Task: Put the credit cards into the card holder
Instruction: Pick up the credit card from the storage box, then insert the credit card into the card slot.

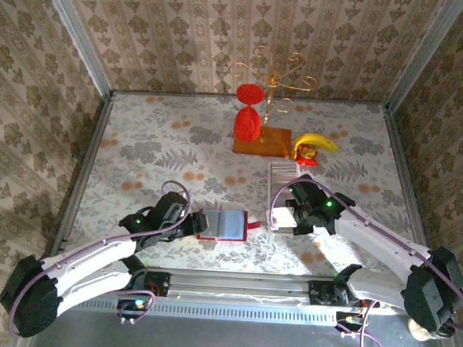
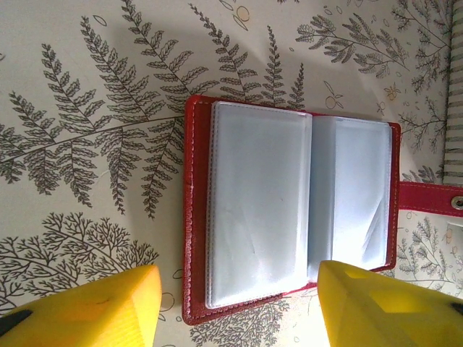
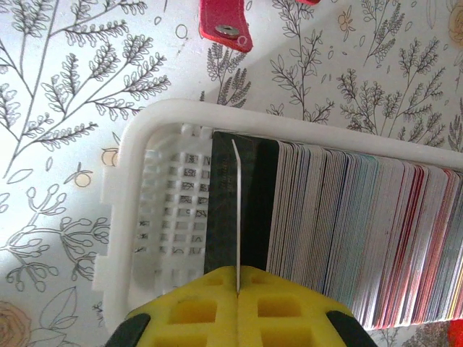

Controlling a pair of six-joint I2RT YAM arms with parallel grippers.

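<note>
The red card holder lies open on the cloth with its pale blue-grey sleeves facing up and its clasp tab pointing right. My left gripper is open, its yellow fingers standing on either side of the holder's near edge without touching it. The credit cards stand on edge as a row in a white tray. My right gripper is shut on one thin card at the row's dark end. From above, the right gripper sits over the tray's near end.
A red goblet-shaped glass stands on a brown wooden board at the back, with a gold wire stand behind it and a banana to its right. Papered walls close in the table on three sides.
</note>
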